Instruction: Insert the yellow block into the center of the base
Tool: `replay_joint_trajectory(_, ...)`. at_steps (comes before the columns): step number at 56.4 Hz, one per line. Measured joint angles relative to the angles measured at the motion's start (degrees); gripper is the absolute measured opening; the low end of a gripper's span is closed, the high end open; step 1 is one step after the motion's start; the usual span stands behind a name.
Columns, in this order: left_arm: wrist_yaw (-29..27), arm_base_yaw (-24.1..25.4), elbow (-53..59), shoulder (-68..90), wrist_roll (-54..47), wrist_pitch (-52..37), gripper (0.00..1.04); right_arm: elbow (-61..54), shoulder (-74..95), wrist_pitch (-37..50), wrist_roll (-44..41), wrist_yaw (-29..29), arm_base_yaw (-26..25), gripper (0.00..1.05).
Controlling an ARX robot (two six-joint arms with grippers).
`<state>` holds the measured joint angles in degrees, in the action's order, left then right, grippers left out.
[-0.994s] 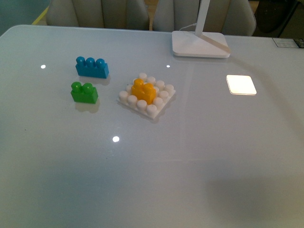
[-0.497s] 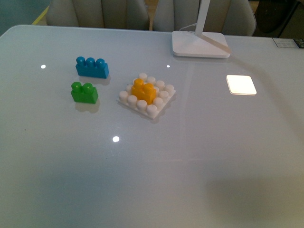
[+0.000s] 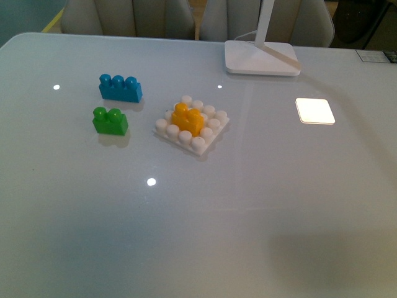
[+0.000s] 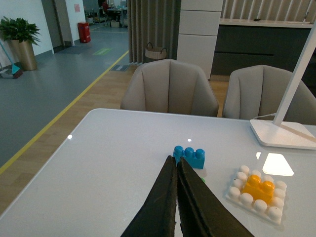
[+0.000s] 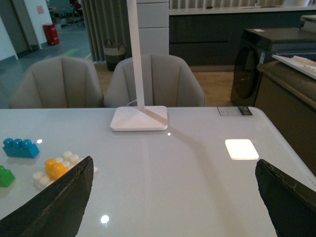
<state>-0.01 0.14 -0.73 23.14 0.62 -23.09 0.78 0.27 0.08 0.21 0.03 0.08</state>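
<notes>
The yellow block (image 3: pixel 187 118) sits on the middle studs of the white base (image 3: pixel 205 141), mid-table in the front view. It also shows in the left wrist view (image 4: pixel 257 187) on the base (image 4: pixel 239 197) and in the right wrist view (image 5: pixel 55 168) on the base (image 5: pixel 38 177). Neither gripper shows in the front view. My left gripper (image 4: pixel 176 160) is shut and empty, held above the table short of the blue brick. My right gripper (image 5: pixel 175 170) is open wide and empty over bare table.
A blue three-stud brick (image 3: pixel 120 87) and a green two-stud brick (image 3: pixel 110 120) lie left of the base. A white lamp foot (image 3: pixel 261 58) stands at the back. A bright light patch (image 3: pixel 314 110) lies on the table at right. Chairs stand behind the table.
</notes>
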Motion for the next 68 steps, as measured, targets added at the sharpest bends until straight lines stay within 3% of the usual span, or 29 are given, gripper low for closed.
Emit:
replay_joint_trajectory(35,0.00,0.00,0.02,-12.96,0.00,12.87,0.03,0.00,0.00,0.00,0.00,0.00,0.00,0.96)
replay_joint_trajectory(42,0.02,0.00,0.00,-21.11,0.00,22.38,0.03,0.00,0.00,0.00,0.00,0.00,0.00,0.96)
replay_joint_trajectory(68,0.00,0.00,0.00,-22.77,0.00,22.99,0.03,0.00,0.00,0.00,0.00,0.00,0.00,0.96)
